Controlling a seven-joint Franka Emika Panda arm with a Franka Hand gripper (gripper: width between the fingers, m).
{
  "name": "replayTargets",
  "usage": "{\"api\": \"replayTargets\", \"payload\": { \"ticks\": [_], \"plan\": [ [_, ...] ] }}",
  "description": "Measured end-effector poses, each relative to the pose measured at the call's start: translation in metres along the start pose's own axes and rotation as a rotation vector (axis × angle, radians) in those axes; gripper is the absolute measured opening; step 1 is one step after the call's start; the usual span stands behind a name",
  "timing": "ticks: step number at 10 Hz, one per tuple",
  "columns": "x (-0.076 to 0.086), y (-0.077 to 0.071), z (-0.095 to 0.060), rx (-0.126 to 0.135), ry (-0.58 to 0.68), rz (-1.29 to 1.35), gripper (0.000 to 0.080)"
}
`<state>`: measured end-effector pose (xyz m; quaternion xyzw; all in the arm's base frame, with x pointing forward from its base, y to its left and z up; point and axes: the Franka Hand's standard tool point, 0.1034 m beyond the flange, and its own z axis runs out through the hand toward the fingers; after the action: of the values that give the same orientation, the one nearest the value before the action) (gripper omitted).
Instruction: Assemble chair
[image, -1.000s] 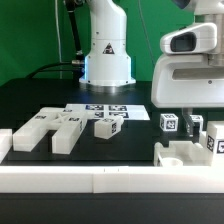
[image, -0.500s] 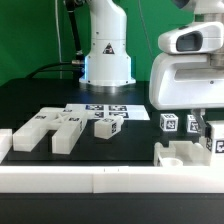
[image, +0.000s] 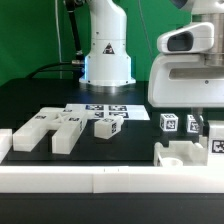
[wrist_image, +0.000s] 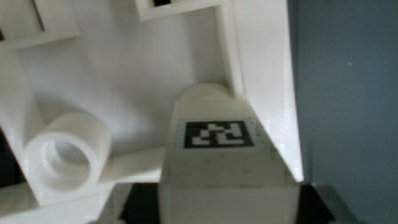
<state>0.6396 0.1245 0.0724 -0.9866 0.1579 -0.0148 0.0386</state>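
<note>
- Chair (image: 58, 130): one post is set in the holed piece so far. Notched blocks (image: 40, 128) lie at the lower left of the exterior view, and a small block (image: 107, 126) sits mid-frame just in front of the marker board (image: 105, 108).
- A tagged post (image: 168, 122) stands right of centre. A holed piece (image: 180, 155) sits at the lower right, behind the border rail (image: 100, 182).
- The gripper (wrist_image: 214, 205) is at the exterior view's right edge. In the wrist view its jaws are clamped together on another upright post (wrist_image: 222, 160), whose tag faces the camera.
- That post stands in a corner of the holed piece, whose round socket (wrist_image: 63, 160) shows close by. The post has not been lifted.
- The step in hand looks like the grasp of a post for fitting.
- The next move probably calls for letting go of the post where it stands. The post should then be kept upright and turned further in its socket.
</note>
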Motion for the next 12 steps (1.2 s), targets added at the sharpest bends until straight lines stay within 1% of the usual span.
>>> {"api": "replayTargets", "payload": {
  "ticks": [2,5,6,7,8,10,12],
  "plan": [
    [0.0003,0.0006,0.0,0.0,0.0,0.199,0.0291],
    [0.0002,0.0014,0.0,0.007,-0.006,0.451,0.0291],
    [0.0,0.0013,0.0001,0.008,-0.006,0.492,0.0291],
    [-0.0008,0.0012,0.0003,0.013,-0.011,0.621,0.0291],
    [-0.0008,0.0012,0.0002,0.012,-0.012,0.692,0.0291],
    [-0.001,0.001,0.0001,0.013,-0.015,0.822,0.0291],
    [-0.001,0.001,0.0002,0.013,-0.015,0.824,0.0291]
  ]
}}
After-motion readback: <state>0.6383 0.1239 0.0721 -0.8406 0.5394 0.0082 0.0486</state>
